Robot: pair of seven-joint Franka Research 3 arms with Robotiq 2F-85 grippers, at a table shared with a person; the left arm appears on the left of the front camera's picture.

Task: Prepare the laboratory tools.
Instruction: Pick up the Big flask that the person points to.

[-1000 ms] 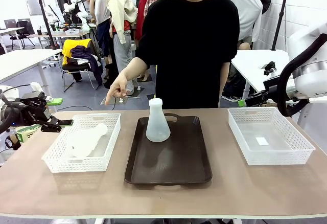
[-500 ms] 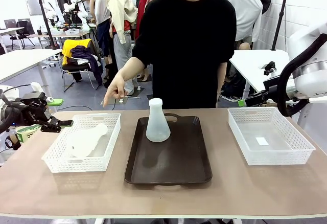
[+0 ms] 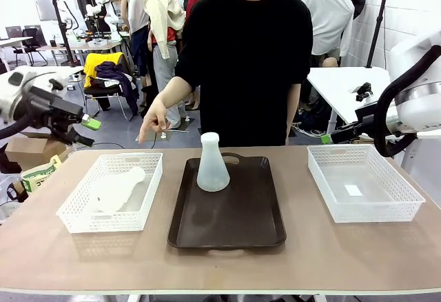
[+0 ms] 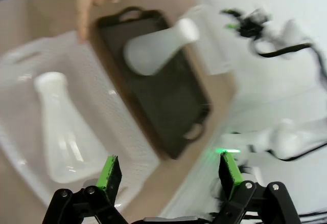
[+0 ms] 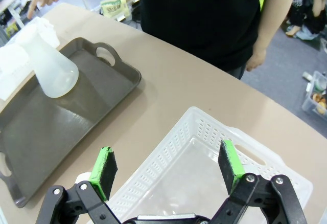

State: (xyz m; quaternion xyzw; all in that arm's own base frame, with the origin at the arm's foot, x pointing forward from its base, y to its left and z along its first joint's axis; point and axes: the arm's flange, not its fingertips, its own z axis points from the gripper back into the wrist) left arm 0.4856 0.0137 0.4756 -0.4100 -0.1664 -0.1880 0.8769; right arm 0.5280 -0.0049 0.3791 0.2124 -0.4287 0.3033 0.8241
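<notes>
The laboratory tools, two frosted flasks, both sit clear of my grippers. The upright flask (image 3: pixel 213 166) stands on the far half of the dark tray (image 3: pixel 227 232). The lying flask (image 3: pixel 116 188) rests on its side in the left basket (image 3: pixel 74 220), with its neck toward the far side.

My left gripper (image 4: pixel 169 170) hangs above the table out past the left basket's outer side, jaws spread wide with nothing between the green pads. Its wrist view is smeared, so I'm only fairly sure of the layout. The lying flask seems to sit just ahead of one fingertip, base nearest the gripper. The tray and upright flask are farther ahead, more or less in line with the gap between the fingers.

My right gripper (image 5: pixel 167 168) is also fully open and holds nothing. The right basket (image 5: pixel 153 170) lies directly below and ahead of its fingers. The tray and upright flask are well off to one side, apart from that basket.

The person's hand (image 3: pixel 155 123) points a finger down just beyond the left basket's far rim, well ahead of the left gripper and touching neither flask.
</notes>
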